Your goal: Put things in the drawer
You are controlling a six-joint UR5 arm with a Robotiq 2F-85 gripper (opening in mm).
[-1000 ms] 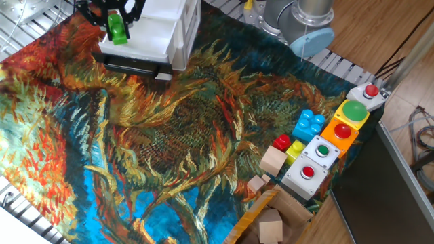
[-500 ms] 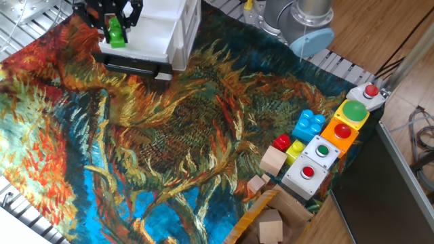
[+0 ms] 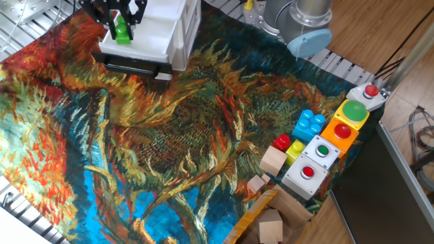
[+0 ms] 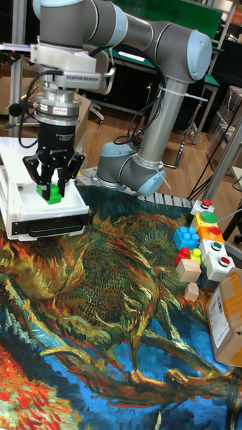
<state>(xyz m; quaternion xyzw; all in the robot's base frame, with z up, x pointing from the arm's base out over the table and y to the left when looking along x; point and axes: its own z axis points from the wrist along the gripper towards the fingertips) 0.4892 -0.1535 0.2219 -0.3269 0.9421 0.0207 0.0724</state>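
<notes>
The small green studded brick (image 4: pixel 50 193) sits upright between black fingers. It hangs over the white drawer (image 4: pixel 47 218), pulled open.

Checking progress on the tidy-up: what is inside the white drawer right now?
A green brick is held above the drawer, between the fingers of the gripper. The gripper hides the floor beneath it, so whether anything rests there is unclear.

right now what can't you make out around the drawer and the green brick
- Green brick: its underside is hidden by the claw fingers in both views.
- Claw in the fixed view: cut off by the top edge.
</notes>
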